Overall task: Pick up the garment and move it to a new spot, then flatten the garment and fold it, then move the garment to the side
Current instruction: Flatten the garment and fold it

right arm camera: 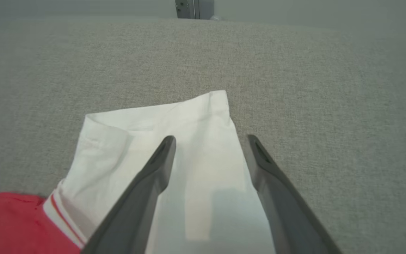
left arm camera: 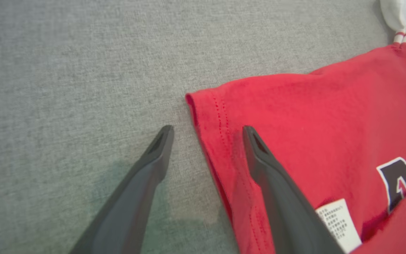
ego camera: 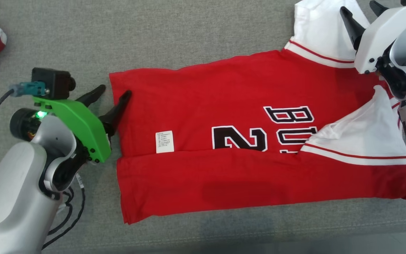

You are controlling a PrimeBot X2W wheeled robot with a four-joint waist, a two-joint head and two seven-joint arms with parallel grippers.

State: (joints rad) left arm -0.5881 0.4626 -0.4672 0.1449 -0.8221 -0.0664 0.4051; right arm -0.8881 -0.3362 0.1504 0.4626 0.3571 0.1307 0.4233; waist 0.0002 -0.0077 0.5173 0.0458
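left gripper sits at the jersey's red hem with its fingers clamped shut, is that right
Not quite. The left gripper is at the red hem of the jersey, but its fingers are spread open, one over the grey surface and one over the cloth, gripping nothing. The left wrist view shows it.

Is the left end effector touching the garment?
Cannot tell. Left wrist view: one finger of the left end effector overlaps the garment; neither contact nor gap shows plainly.

Bright, even light; soft shadows; sharp
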